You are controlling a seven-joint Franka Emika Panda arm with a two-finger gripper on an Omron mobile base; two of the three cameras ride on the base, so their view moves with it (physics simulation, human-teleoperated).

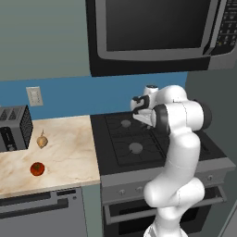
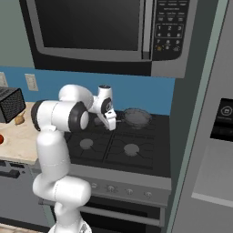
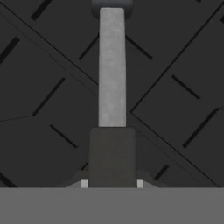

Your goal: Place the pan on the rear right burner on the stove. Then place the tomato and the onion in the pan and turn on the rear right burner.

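Your gripper (image 2: 112,122) is clenched on the handle (image 3: 112,65) of the pan (image 2: 136,117); in the hand view the grey handle runs straight up from between the finger tips, over the black grates. In the right base view you can see the pan's round bowl at the back right corner of the stove (image 2: 150,150), over the rear right burner, with the handle reaching left toward your gripper; whether the pan is resting on the grate or held just above it, you cannot tell. The burner cap itself is hidden under the pan. In the left base view your arm covers the right side of the stove, and the two left burners show bare. On the marble counter (image 1: 69,152) left of the stove, the onion (image 1: 42,140) sits near the toaster (image 1: 15,127) at the counter's left edge, and the tomato (image 1: 37,169) lies closer to the counter's front edge, apart from the onion.
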